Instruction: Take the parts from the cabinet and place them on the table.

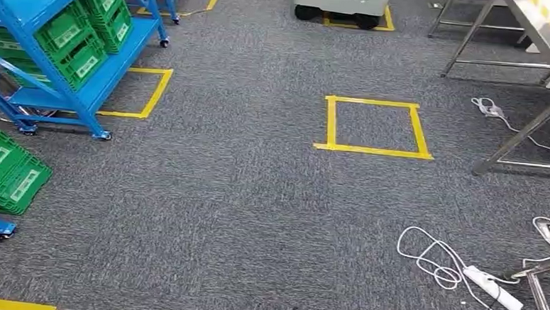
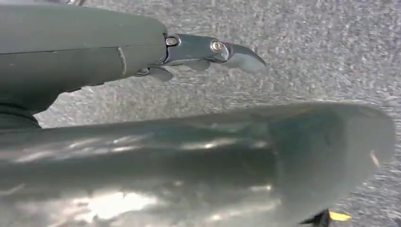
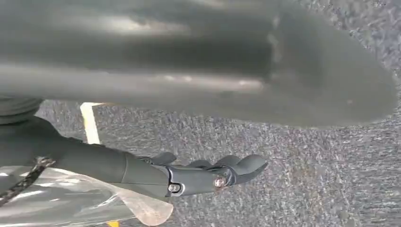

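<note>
Both our hands hang over carpet: left hand (image 2: 208, 52) holds nothing, fingers apart; right hand (image 3: 208, 175) holds nothing either, clear plastic by its wrist. Farther: blue cabinet (image 1: 71, 59) with green bins (image 1: 79, 42), steel surface (image 1: 548, 41) right.

Blue cabinet (image 1: 47, 51) cut off, table (image 1: 548, 41) cut off, right hand (image 3: 198, 177) blurred

I see a yellow tape square (image 1: 373, 127) on grey carpet (image 1: 241, 196). Nearer than the square, off to its right, a white power strip (image 1: 493, 288) lies with its looped cable (image 1: 430, 259).
</note>
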Tool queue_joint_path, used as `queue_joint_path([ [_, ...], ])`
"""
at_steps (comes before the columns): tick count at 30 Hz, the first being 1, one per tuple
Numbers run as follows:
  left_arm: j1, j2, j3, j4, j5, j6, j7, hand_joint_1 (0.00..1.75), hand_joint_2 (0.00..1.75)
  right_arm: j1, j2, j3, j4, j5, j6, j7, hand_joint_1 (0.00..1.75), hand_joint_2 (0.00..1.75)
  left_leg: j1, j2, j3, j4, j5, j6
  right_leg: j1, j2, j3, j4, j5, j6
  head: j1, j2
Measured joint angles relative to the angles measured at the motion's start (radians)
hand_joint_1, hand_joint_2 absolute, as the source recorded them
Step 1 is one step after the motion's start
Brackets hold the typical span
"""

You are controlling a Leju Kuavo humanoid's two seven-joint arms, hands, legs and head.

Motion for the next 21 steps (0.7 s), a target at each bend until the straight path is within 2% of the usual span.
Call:
queue_joint_path([
  [1,0.0,-0.001,-0.006,0.0,-0.018,0.007,0.019,0.0,0.0,-0.001,-0.001,0.0,0.0,0.001,0.007,-0.008,0.0,0.0,0.0,-0.001,0.004,0.0,-0.002,-0.002,-0.001,-0.001,0.051,-0.101,0.05,-0.001,-0.001,0.0],
  [2,0.0,-0.002,-0.013,0.0,-0.036,0.015,0.039,0.0,0.0,-0.003,-0.002,-0.001,0.0,0.002,0.016,-0.013,0.0,0.0,0.0,-0.001,0.007,0.001,-0.004,-0.005,-0.003,-0.001,0.097,-0.191,0.083,-0.002,0.0,0.0],
  [3,0.0,-0.003,-0.023,0.0,-0.052,0.023,0.06,0.0,0.0,-0.006,-0.002,-0.003,0.0,0.002,0.027,-0.015,0.0,0.0,-0.008,-0.001,0.004,0.005,-0.008,-0.011,0.001,-0.001,0.117,-0.224,0.064,-0.001,0.0,0.0],
  [4,0.0,-0.003,-0.033,0.0,-0.073,0.029,0.088,0.0,0.0,-0.007,-0.002,-0.005,0.0,0.002,0.045,-0.02,0.0,0.0,-0.008,-0.003,0.0,0.009,-0.007,-0.014,-0.001,0.002,0.122,-0.228,0.068,-0.012,-0.003,0.0],
  [6,0.002,-0.002,-0.057,0.0,-0.116,0.032,0.144,0.0,0.0,-0.004,-0.005,-0.007,0.0,0.001,0.1,-0.024,0.0,0.0,-0.005,-0.002,0.001,0.007,-0.003,-0.02,0.004,0.002,0.12,-0.227,0.071,-0.019,-0.002,0.0],
  [7,0.003,-0.002,-0.069,0.0,-0.128,0.034,0.161,0.0,0.0,-0.004,-0.006,-0.008,0.0,0.001,0.129,-0.024,0.0,0.0,-0.005,-0.004,0.0,0.009,-0.005,-0.023,0.001,0.001,0.121,-0.231,0.074,-0.025,-0.002,0.0],
  [8,0.004,-0.001,-0.078,0.0,-0.132,0.035,0.168,0.0,0.0,-0.004,-0.006,-0.009,0.0,0.001,0.149,-0.023,0.0,0.0,-0.003,-0.005,-0.002,0.019,-0.019,-0.029,-0.003,-0.004,0.122,-0.235,0.078,-0.03,0.0,0.0],
  [9,0.004,-0.001,-0.083,0.0,-0.134,0.035,0.169,0.0,0.0,-0.005,-0.007,-0.011,0.0,0.0,0.16,-0.018,0.0,0.0,-0.002,-0.003,-0.018,0.053,-0.046,-0.037,-0.004,-0.006,0.122,-0.235,0.077,-0.035,-0.009,0.0],
  [10,0.004,-0.001,-0.087,0.0,-0.135,0.035,0.169,0.0,0.0,-0.006,-0.008,-0.012,0.0,0.0,0.165,-0.013,0.0,0.0,0.001,-0.003,-0.048,0.12,-0.084,-0.043,-0.003,-0.011,0.121,-0.235,0.076,-0.039,-0.01,0.0],
  [11,0.004,0.0,-0.095,0.0,-0.137,0.035,0.169,0.0,0.0,-0.005,-0.008,-0.014,0.0,0.0,0.171,-0.007,0.0,0.0,0.004,-0.003,-0.09,0.216,-0.129,-0.048,-0.003,-0.018,0.121,-0.235,0.075,-0.041,-0.009,0.0],
  [12,0.005,0.0,-0.1,0.0,-0.138,0.035,0.169,0.0,0.0,-0.005,-0.01,-0.015,0.0,0.0,0.176,-0.002,0.0,0.0,0.006,-0.003,-0.125,0.291,-0.156,-0.051,-0.002,-0.025,0.121,-0.235,0.074,-0.043,-0.009,0.0],
  [13,0.006,0.0,-0.102,0.0,-0.138,0.035,0.169,0.0,0.0,-0.004,-0.011,-0.015,0.0,0.0,0.179,0.001,0.0,0.0,0.008,-0.003,-0.146,0.334,-0.164,-0.053,-0.002,-0.032,0.121,-0.234,0.073,-0.043,-0.01,0.0],
  [14,0.009,0.001,-0.105,0.0,-0.138,0.035,0.168,0.0,0.0,-0.004,-0.012,-0.016,0.0,-0.001,0.179,0.004,0.0,0.0,0.01,-0.003,-0.145,0.332,-0.15,-0.053,-0.002,-0.037,0.122,-0.234,0.073,-0.043,-0.01,0.0],
  [15,0.011,0.002,-0.106,0.0,-0.138,0.035,0.165,0.0,0.0,-0.005,-0.013,-0.016,0.0,-0.001,0.18,0.008,0.0,0.0,0.012,-0.002,-0.122,0.28,-0.108,-0.053,-0.002,-0.045,0.123,-0.234,0.072,-0.043,-0.01,0.0],
  [16,0.011,0.002,-0.107,0.0,-0.138,0.036,0.162,0.0,0.0,-0.005,-0.013,-0.016,0.0,-0.001,0.18,0.008,0.0,0.0,0.012,0.003,-0.084,0.198,-0.06,-0.051,-0.002,-0.053,0.126,-0.234,0.07,-0.041,-0.01,0.0],
  [17,0.01,0.002,-0.108,0.0,-0.138,0.036,0.158,0.0,0.0,-0.005,-0.013,-0.017,0.0,-0.002,0.18,0.009,0.0,0.0,0.012,0.018,-0.045,0.116,-0.019,-0.048,-0.002,-0.06,0.129,-0.234,0.068,-0.04,-0.01,0.0],
  [18,0.01,0.002,-0.109,0.0,-0.138,0.036,0.155,0.0,0.0,-0.005,-0.013,-0.018,0.0,-0.003,0.181,0.012,0.0,0.0,0.01,0.062,-0.01,0.042,0.003,-0.045,0.0,-0.066,0.132,-0.234,0.066,-0.036,-0.01,0.0],
  [19,0.006,0.002,-0.114,0.0,-0.138,0.037,0.152,0.0,0.0,-0.004,-0.013,-0.02,0.0,-0.005,0.181,0.014,0.0,0.0,-0.001,0.071,-0.004,0.021,-0.007,-0.045,0.007,-0.074,0.131,-0.229,0.061,-0.029,-0.011,0.0],
  [20,0.002,0.001,-0.117,0.0,-0.138,0.037,0.15,0.0,0.0,-0.004,-0.013,-0.021,0.0,-0.006,0.181,0.015,0.0,0.0,0.0,0.067,-0.005,0.017,-0.012,-0.036,0.007,-0.083,0.128,-0.23,0.061,-0.025,-0.01,0.0],
  [21,0.003,0.001,-0.121,0.0,-0.138,0.037,0.148,0.0,0.0,-0.004,-0.014,-0.023,0.0,-0.008,0.181,0.016,0.0,0.0,-0.002,0.054,-0.009,0.015,-0.011,-0.032,0.006,-0.095,0.129,-0.231,0.061,-0.022,-0.006,0.0],
])
